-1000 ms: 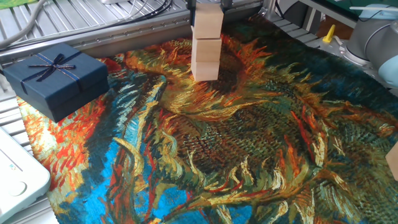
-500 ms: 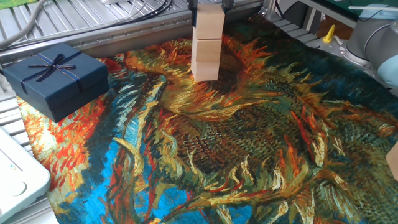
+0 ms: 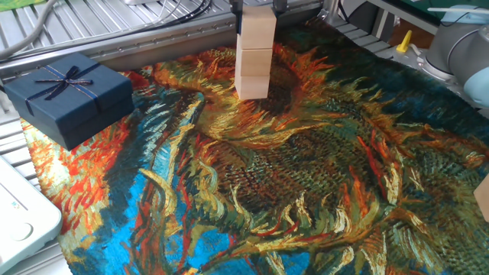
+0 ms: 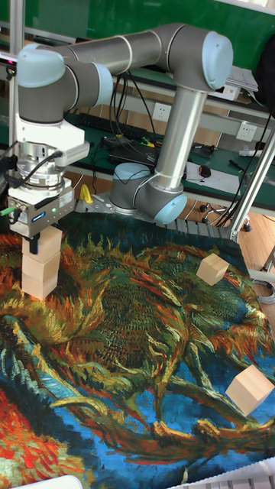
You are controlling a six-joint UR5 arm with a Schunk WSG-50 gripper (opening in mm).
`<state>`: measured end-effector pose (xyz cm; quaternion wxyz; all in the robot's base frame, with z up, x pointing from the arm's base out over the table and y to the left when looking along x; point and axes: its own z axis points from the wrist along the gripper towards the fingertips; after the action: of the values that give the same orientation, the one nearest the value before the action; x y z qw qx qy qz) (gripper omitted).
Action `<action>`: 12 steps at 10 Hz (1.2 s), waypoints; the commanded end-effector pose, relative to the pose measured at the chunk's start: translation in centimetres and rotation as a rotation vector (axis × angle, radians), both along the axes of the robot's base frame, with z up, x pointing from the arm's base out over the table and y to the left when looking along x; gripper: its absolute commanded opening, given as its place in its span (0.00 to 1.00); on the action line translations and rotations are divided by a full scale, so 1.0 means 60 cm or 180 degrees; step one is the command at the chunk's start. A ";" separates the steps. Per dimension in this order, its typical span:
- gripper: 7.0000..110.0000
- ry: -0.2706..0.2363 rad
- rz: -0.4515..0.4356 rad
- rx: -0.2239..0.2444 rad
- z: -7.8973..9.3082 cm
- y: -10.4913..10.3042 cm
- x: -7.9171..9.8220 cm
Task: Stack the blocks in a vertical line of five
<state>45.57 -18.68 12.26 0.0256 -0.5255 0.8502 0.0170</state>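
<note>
The hand (image 4: 40, 243) clasps the top block (image 4: 47, 246) between its fingers, seated on a stack of two blocks (image 4: 40, 277) at the cloth's far edge; two loose blocks (image 4: 212, 269) lie well apart.

A stack of blocks (image 3: 253, 57) stands on the patterned cloth (image 3: 306, 176) near its far edge, three showing, the top one wholly in the frame. Dark gripper (image 3: 257, 6) fingers flank that top block. A blue gift box (image 3: 69, 95) sits at the left edge. Another block (image 3: 483, 195) peeks in at the right edge.
</note>
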 end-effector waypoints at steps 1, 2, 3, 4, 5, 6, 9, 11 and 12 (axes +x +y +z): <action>0.15 -0.0024 -0.0015 0.0054 0.001 0.005 0.004; 0.15 -0.0024 -0.0015 0.0058 0.001 0.005 0.004; 0.15 -0.0024 -0.0020 0.0063 0.002 0.006 0.004; 0.15 -0.0024 -0.0020 0.0059 0.001 0.006 0.004; 0.15 -0.0024 -0.0015 0.0058 0.002 0.005 0.004; 0.15 -0.0025 -0.0010 0.0048 0.001 0.004 0.005; 0.15 -0.0015 0.0000 0.0033 0.000 0.001 0.003; 0.15 -0.0010 -0.0004 0.0048 0.000 0.003 0.003; 0.15 0.0000 -0.0004 0.0068 0.001 0.007 0.001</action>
<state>45.56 -18.65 12.15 0.0254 -0.5269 0.8493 0.0201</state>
